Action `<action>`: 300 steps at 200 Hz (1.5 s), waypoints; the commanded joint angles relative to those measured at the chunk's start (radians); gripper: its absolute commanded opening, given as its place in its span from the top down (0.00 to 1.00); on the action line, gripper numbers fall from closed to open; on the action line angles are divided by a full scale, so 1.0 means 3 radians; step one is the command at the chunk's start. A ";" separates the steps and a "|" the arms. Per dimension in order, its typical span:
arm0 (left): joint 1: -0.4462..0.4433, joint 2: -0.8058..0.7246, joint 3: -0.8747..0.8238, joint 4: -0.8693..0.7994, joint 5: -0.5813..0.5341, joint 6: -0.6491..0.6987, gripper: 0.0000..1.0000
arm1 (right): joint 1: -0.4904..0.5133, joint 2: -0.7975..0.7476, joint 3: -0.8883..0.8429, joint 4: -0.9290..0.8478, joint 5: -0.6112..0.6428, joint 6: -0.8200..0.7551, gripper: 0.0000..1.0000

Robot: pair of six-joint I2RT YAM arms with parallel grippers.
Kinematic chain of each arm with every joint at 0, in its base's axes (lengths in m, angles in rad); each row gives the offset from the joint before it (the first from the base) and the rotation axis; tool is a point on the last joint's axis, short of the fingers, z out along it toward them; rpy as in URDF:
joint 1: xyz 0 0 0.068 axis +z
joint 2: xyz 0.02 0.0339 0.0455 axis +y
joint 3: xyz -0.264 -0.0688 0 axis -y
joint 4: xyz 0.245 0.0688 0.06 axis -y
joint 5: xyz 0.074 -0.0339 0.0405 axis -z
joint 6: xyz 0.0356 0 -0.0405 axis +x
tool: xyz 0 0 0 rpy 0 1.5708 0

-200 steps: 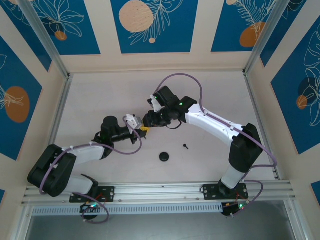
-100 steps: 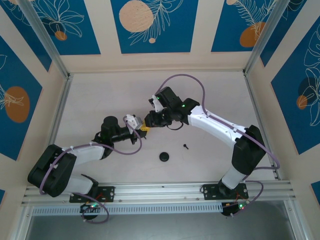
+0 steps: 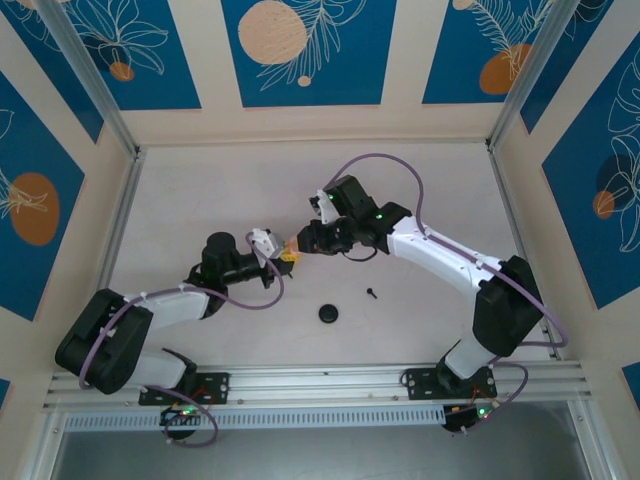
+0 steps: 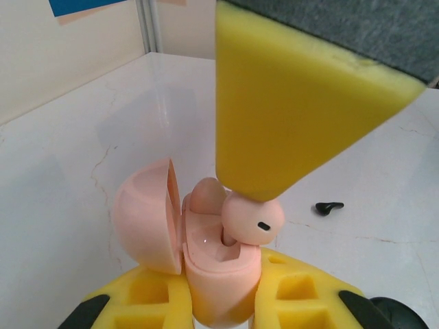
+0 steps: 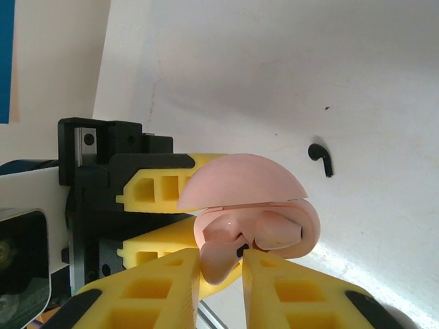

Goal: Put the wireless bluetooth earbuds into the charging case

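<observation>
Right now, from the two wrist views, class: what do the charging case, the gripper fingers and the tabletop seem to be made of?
Charging case: probably hard plastic, smooth satin pink with soft highlights. Gripper fingers: matte yellow with open ribbed cells, likely moulded or printed plastic, possibly rubbery. Tabletop: white with faint veins, stone or marble-look laminate; cannot tell which.

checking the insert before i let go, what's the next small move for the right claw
Probably ease the pink earbud deeper into its slot: the right claw pinches it with its stem only partly inside the open charging case, which the left claw grips.
</observation>
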 commanded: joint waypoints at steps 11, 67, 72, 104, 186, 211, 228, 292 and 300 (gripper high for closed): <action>-0.0021 -0.0056 0.0076 0.0209 0.0046 -0.0035 0.93 | -0.0049 -0.0175 -0.0077 0.0148 -0.0165 0.0059 0.72; -0.0025 -0.0041 0.0048 0.0278 0.0031 -0.0092 0.93 | -0.0071 -0.0364 -0.0171 0.0368 -0.0323 0.0050 0.67; -0.0022 -0.0032 0.0043 0.0301 0.0027 -0.0104 0.93 | -0.0071 -0.0392 -0.0189 0.0394 -0.0336 0.0045 0.67; -0.0021 0.0099 -0.0015 0.0523 0.0012 -0.0259 0.94 | -0.0076 -0.0628 -0.0392 0.0583 -0.0327 0.0022 0.66; -0.0018 0.1018 -0.0156 0.2061 -0.0010 -0.1076 0.95 | -0.0310 -0.0883 -0.0515 0.0484 -0.0409 -0.0109 0.65; -0.0033 0.1115 -0.0153 0.2085 0.0008 -0.1120 0.96 | -0.0347 -0.0916 -0.0582 0.0524 -0.0423 -0.0139 0.65; -0.0041 0.1120 -0.0178 0.2087 -0.0005 -0.1108 0.96 | -0.0375 -0.0929 -0.0647 0.0575 -0.0417 -0.0140 0.65; -0.0041 0.1034 -0.0287 0.2085 -0.0081 -0.1148 0.97 | -0.0434 -0.0960 -0.0769 0.0634 -0.0451 -0.0133 0.65; -0.0039 0.1017 -0.0287 0.2085 -0.0077 -0.1159 0.97 | -0.0434 -0.0965 -0.0795 0.0670 -0.0480 -0.0121 0.65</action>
